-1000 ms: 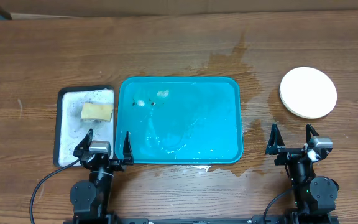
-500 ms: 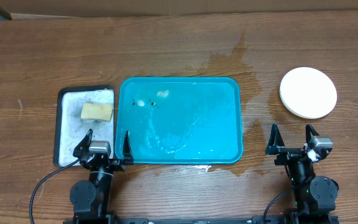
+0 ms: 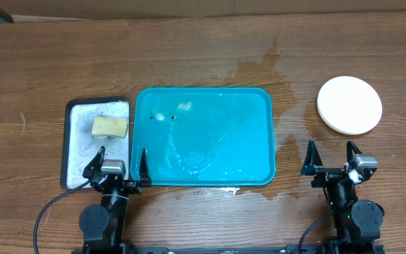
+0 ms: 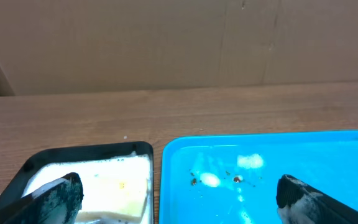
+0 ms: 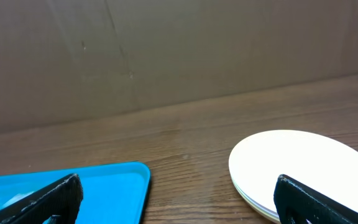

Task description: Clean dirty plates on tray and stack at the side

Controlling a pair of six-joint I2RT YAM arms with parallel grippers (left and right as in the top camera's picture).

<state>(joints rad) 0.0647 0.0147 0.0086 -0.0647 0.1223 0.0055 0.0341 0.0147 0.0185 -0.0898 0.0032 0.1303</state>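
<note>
Round white plates (image 3: 349, 105), glossy teal tray (image 3: 245, 144)

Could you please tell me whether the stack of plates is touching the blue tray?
Apart. The overhead view shows a wide strip of wooden table between the plates and the right rim of the tray.

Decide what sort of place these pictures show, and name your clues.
Probably a robot test bench, not a kitchen: a plain cardboard wall backs the wooden table, the left hand and right hand sit at its near edge, and a wet teal tray, sponge tray and stacked plates are laid out for washing-up.
</note>
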